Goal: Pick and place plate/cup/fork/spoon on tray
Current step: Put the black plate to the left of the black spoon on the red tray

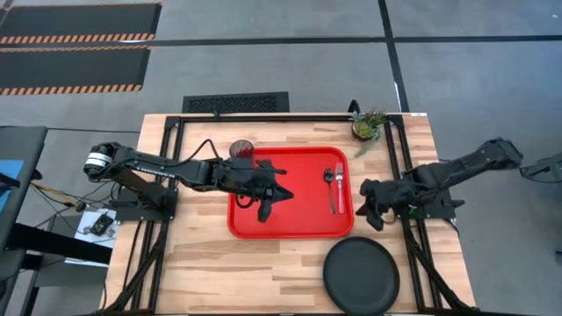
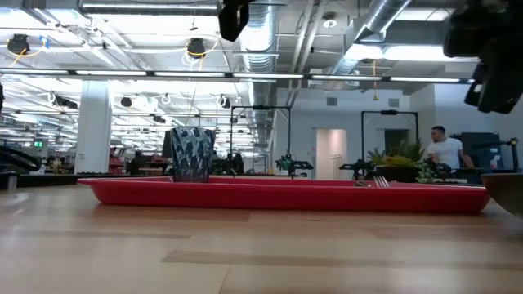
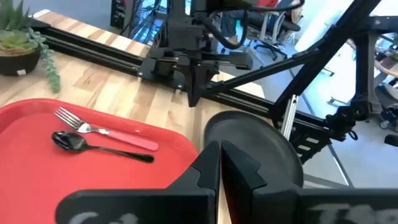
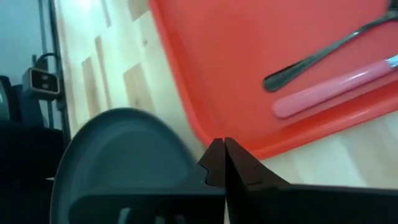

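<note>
Red tray holding cup, spoon and fork; plate off it on the table.

The tray (image 1: 294, 224) lies mid-table. In it, the cup (image 1: 242, 150) stands upright at its far left corner, and the spoon (image 1: 329, 186) and fork (image 1: 339, 188) lie side by side, just apart, along its right edge, heads toward the far rim. The plate (image 1: 361, 276) rests on the table (image 1: 202, 263) near the front edge, just off the tray's front right corner. The left gripper (image 1: 274, 195) hangs over the tray's left half, fingers closed together on nothing. The right gripper (image 1: 376, 213) is beside the tray's right edge, above the plate's far side, fingers likewise pressed together and empty. A potted plant (image 1: 368, 124) sits at the far edge.
</note>
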Robot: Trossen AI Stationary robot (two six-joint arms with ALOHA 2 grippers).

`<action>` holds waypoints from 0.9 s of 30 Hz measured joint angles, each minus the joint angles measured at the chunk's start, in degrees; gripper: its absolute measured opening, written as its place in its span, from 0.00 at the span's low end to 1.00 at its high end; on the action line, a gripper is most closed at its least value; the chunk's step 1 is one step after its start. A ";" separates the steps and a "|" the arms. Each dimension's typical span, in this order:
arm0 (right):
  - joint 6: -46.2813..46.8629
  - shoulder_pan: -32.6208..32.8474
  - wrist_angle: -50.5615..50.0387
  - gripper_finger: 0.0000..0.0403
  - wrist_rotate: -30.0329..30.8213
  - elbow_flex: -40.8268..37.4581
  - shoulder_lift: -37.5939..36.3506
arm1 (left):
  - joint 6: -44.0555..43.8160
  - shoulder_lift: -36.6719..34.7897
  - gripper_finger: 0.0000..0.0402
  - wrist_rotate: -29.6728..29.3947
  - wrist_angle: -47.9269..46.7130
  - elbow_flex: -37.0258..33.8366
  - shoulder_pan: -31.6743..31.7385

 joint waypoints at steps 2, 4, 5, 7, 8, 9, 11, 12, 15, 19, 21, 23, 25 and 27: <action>2.53 4.02 2.58 0.02 2.39 -1.31 -0.02 | 0.02 0.02 0.00 -0.86 0.24 0.00 -0.75; 5.63 7.59 6.91 0.02 3.66 -3.80 0.00 | 0.04 0.13 0.00 -1.83 2.26 -0.48 -1.52; 7.18 9.13 9.20 0.02 4.12 -5.20 0.00 | -0.31 0.13 0.00 -1.92 4.61 -1.48 -1.84; 10.56 12.22 13.23 0.02 5.44 -7.74 0.00 | -2.29 0.13 0.00 -1.90 10.92 -4.63 -2.31; 12.32 13.58 14.25 0.02 6.21 -8.67 0.01 | -3.66 0.13 0.00 -1.90 14.09 -6.38 -2.62; 14.09 14.89 14.32 0.02 7.01 -9.15 0.02 | -4.90 0.16 0.00 -1.91 17.36 -8.08 -2.91; 16.77 17.47 14.06 0.02 8.13 -9.30 0.03 | -7.15 0.17 0.00 -2.10 23.46 -10.97 -3.56; 17.91 18.56 14.02 0.03 8.20 -9.26 0.01 | -7.76 0.17 0.00 -2.56 26.23 -12.36 -3.95; 22.48 21.92 12.15 0.05 7.97 -9.23 0.02 | -8.89 0.00 0.00 -5.07 29.74 -15.43 -5.21; 30.17 25.88 7.03 0.11 6.17 -9.25 0.11 | -9.20 -1.73 0.00 -8.26 29.02 -17.05 -6.73; 33.48 27.42 5.08 0.15 4.69 -9.23 0.24 | -9.05 -2.62 0.00 -9.18 27.05 -17.05 -7.19; 36.57 28.67 2.39 0.19 3.38 -9.23 0.22 | -8.80 -3.75 0.00 -10.08 25.29 -17.05 -7.40; 38.95 29.71 0.54 0.24 2.15 -9.23 0.22 | -8.69 -4.95 0.00 -10.55 23.52 -17.05 -7.43; 40.52 30.40 -1.35 0.30 1.13 -9.23 0.22 | -8.70 -5.79 0.00 -11.14 21.52 -17.05 -7.43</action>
